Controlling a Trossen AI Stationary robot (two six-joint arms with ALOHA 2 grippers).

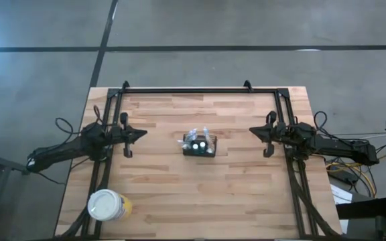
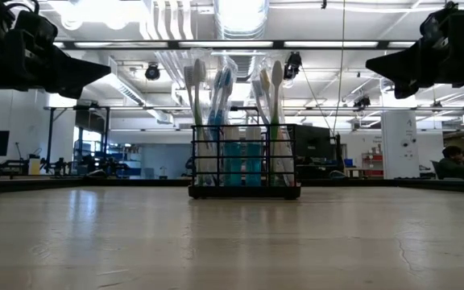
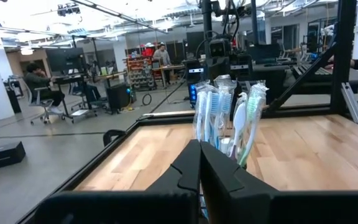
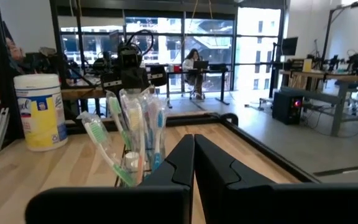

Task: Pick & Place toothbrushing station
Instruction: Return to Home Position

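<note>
Viewing the table [image 1: 179, 194] from above, we find the toothbrushing station [image 1: 200, 146] near its centre, between the two arms and well apart from both. The station is a black wire-mesh box. In the low view it [image 2: 244, 167] sits flat and upright on the wood. Toothbrushes [image 2: 216, 97] in clear wrappers stand in it, heads up, rising well above its rim. We see blue, green and white handles, but we cannot tell which compartment holds each.

The left gripper [image 1: 143, 133] hangs raised above the table on the station's left side and points towards it. In the left wrist view its fingers [image 3: 188, 165] are pressed together with no gap, and nothing is held between them.

The right gripper [image 1: 253, 131] hangs level with the left gripper on the opposite side and also points at the station. In the right wrist view its fingers [image 4: 182, 158] likewise meet tip to tip and hold nothing.

A white tub [image 1: 107, 205] with a yellow label stands upright at the table corner on the left arm's side, well apart from the station. The right wrist view shows the tub [image 4: 40, 112] beyond the toothbrushes.
</note>
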